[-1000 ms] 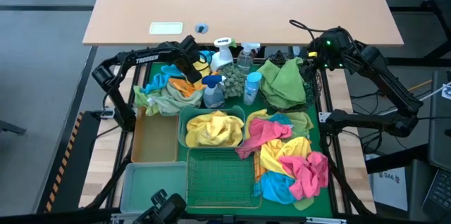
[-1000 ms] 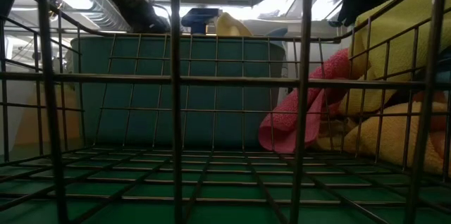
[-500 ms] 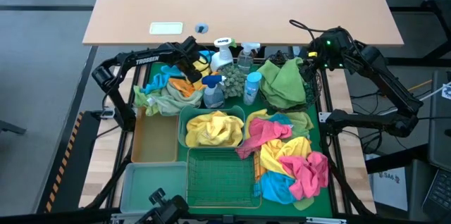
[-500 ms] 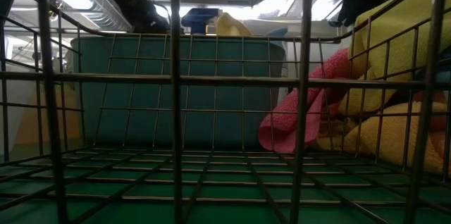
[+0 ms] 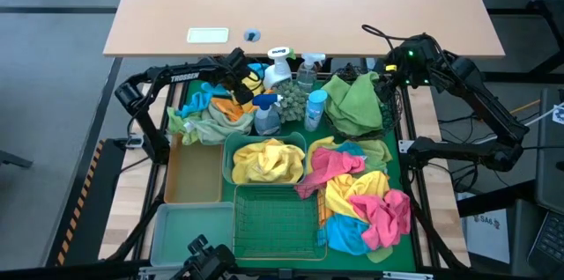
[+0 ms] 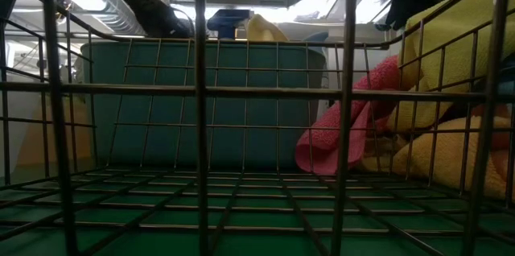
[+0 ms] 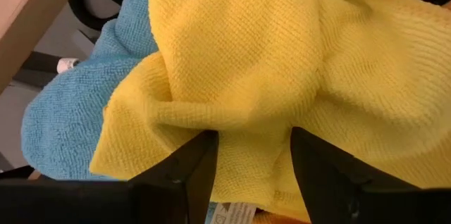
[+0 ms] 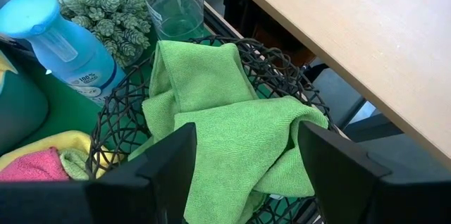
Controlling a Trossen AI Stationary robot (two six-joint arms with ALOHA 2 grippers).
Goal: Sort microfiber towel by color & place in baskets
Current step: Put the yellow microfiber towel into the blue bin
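Left gripper hung with its fingers spread over a yellow towel, which lay on a blue towel in the mixed heap at the far-left corner of the green mat; nothing was pinched between the fingers. Right gripper waited with its fingers spread above the round black wire-mesh basket at the far-right corner, and a green towel already lay inside that basket.

By the look of it, the sorting stood somewhere in the middle. Besides the green one, the teal plastic tub in the mat's middle held yellow towels. Three containers showed no towels: the tan tray along the left edge, the clear pale plastic bin at the near-left corner, and the green wire rectangular basket at the near edge.

Much was left. A loose pile of pink, yellow and blue towels covered the near-right part of the mat, and the far-left heap mixed blue, green, orange and yellow cloth. Spray bottles stood between the heap and the black basket.
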